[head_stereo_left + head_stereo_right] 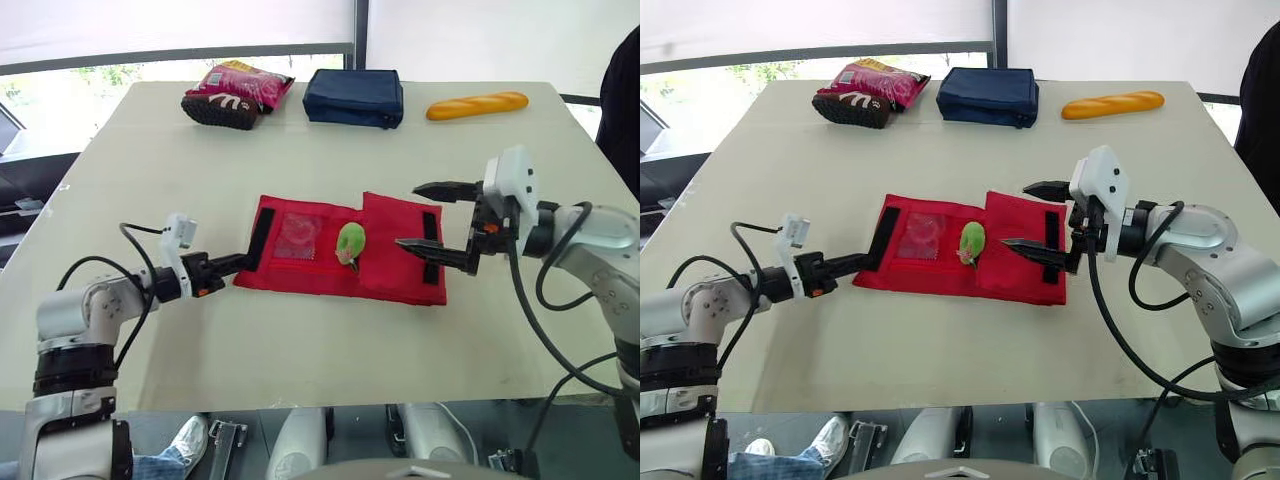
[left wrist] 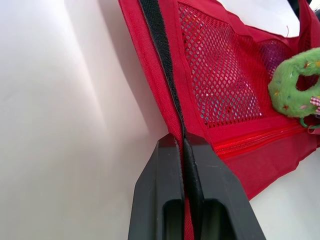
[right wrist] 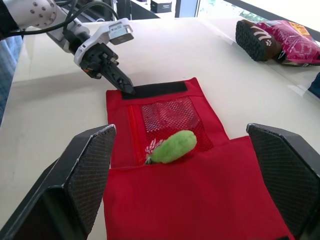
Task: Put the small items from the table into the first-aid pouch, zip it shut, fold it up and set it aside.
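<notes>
**Pale table (image 1: 300,350), first-aid pouch (image 1: 390,250) laid open at its middle**

We see our left gripper (image 1: 240,263) pinched tight on the pouch's left edge strip. A green soft item (image 1: 350,243) lies on the pouch beside the mesh pocket (image 1: 297,238), its long axis running near edge to far edge. Our right gripper (image 1: 407,215), jaws spread wide and empty, hovers just right of it; we judge this arm nearer.
</notes>
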Available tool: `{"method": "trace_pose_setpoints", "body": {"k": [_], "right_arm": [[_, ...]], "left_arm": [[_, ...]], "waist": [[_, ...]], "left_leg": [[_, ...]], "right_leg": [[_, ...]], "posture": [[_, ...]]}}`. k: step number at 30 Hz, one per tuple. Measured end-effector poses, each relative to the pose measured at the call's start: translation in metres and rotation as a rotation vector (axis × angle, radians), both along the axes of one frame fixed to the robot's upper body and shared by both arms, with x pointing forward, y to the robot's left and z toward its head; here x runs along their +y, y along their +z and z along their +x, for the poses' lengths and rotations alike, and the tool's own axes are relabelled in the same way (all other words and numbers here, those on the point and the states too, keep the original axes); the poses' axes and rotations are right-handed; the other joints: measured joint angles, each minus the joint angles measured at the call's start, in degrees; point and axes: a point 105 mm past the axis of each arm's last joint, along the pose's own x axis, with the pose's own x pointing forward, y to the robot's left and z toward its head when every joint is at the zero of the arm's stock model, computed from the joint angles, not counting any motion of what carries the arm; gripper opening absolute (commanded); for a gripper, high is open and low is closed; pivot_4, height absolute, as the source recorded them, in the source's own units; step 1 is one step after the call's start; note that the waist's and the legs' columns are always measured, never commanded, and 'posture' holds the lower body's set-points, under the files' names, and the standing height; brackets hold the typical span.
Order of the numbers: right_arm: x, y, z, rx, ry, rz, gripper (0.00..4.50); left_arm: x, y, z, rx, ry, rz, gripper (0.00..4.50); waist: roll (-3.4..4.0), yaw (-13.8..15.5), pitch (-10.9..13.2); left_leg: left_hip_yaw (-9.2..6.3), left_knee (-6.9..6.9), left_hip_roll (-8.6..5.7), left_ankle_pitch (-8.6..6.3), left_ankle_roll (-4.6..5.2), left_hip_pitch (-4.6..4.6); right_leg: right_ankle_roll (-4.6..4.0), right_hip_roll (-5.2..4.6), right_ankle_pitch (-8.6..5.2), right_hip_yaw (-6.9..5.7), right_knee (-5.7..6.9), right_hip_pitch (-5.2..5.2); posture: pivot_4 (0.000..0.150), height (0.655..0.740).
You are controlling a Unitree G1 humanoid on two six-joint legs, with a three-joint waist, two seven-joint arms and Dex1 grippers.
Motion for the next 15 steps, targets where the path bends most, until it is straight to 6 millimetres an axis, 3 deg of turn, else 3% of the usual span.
{"method": "trace_pose_setpoints", "body": {"k": [9,15], "right_arm": [[0.005,-0.001,-0.002,0.007,0.024,-0.007,4.5],[0.016,0.01,-0.004,-0.018,0.056,-0.003,4.5]], "left_arm": [[0.042,0.011,-0.029,0.02,0.024,0.072,0.03],[0.043,0.023,-0.029,-0.041,-0.012,0.073,0.03]], "waist": [[0.01,0.04,0.01],[0.01,0.18,0.01]], "left_leg": [[0.03,-0.02,0.04,0.0,0.0,0.01],[0.03,-0.01,0.04,0.0,0.0,0.0]], "right_leg": [[-0.01,0.0,-0.01,-0.02,-0.02,-0.03],[-0.01,-0.01,-0.01,-0.04,-0.03,-0.02]], "posture": [[0.15,0.74],[0.15,0.74]]}}
